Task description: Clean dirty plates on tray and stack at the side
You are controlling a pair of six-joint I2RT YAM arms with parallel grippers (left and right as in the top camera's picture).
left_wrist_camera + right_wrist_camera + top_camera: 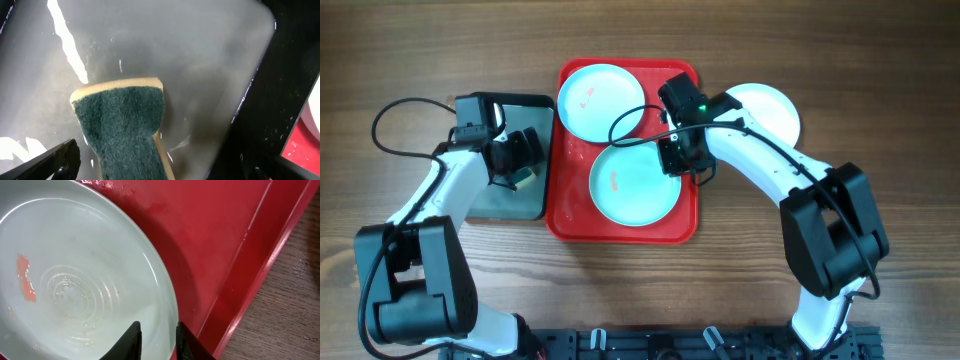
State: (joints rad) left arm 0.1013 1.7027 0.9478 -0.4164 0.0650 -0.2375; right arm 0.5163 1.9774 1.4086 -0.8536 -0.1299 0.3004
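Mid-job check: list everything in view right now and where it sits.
red tray: one, bright red, table centre.
rimmed plate: one, white with a pale teal rim and a reddish smear, in the tray's upper-left in the overhead view.
light teal plate: one, reddish smear, in the tray's lower part.
white plate: one, on the table right of the tray.
grey tray: one, black-rimmed, left of the red tray.
sponge: one, green on yellow, in the grey tray.
table: brown wood.
left gripper: open, above the sponge.
right gripper: part open at the light teal plate's rim.
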